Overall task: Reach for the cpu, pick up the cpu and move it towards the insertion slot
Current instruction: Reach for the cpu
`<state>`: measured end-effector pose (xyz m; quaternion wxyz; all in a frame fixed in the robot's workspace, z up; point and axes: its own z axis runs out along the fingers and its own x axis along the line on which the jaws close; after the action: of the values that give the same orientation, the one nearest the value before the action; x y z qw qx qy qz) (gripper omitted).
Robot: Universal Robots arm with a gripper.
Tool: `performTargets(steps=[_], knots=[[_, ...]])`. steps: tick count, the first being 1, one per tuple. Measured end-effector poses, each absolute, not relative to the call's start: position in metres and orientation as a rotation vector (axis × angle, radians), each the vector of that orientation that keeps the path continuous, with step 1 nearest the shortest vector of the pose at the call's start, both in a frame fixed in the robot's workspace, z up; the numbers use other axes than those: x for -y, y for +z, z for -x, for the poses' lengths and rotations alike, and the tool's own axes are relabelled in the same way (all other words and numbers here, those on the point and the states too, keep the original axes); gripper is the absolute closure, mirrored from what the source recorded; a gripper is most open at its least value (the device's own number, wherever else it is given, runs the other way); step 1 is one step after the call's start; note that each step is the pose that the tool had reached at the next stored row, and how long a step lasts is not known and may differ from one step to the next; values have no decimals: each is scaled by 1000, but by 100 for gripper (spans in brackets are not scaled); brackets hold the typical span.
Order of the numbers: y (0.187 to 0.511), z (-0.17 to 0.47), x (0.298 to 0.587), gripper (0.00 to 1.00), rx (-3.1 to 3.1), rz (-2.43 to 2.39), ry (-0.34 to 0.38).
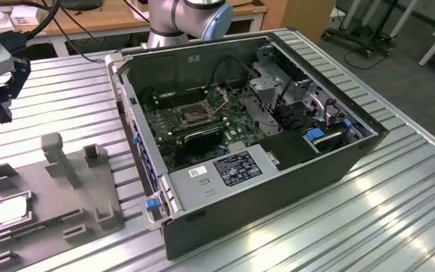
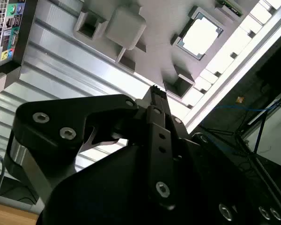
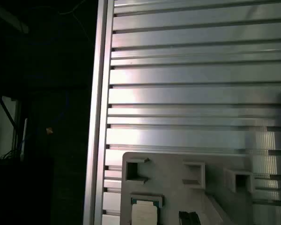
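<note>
The cpu (image 1: 12, 211) lies flat, pale face up, in a recess of a grey holder block (image 1: 59, 192) at the exterior view's lower left. It shows too in the second wrist view as the cpu (image 2: 201, 35) and in the first wrist view as the cpu (image 3: 144, 213). My gripper (image 1: 0, 116) hangs above the table behind the block, well apart from the cpu, its black fingers (image 2: 158, 93) together with nothing between them. The insertion slot (image 1: 195, 116) is the silver-framed dark square on the green board inside the open computer case (image 1: 278, 164).
The case lies on its side on the ribbed aluminium table (image 1: 353, 226), its port panel (image 2: 7, 28) near the block. Upright posts (image 1: 55, 150) rise from the holder block. The table's edge (image 3: 100, 117) runs close beside the block, with dark floor beyond.
</note>
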<state>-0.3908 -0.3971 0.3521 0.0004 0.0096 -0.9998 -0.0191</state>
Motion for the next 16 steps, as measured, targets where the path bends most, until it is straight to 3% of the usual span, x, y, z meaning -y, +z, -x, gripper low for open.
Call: performTargets(steps=[16], knots=[[352,392,397,89,3140,-30,-60]])
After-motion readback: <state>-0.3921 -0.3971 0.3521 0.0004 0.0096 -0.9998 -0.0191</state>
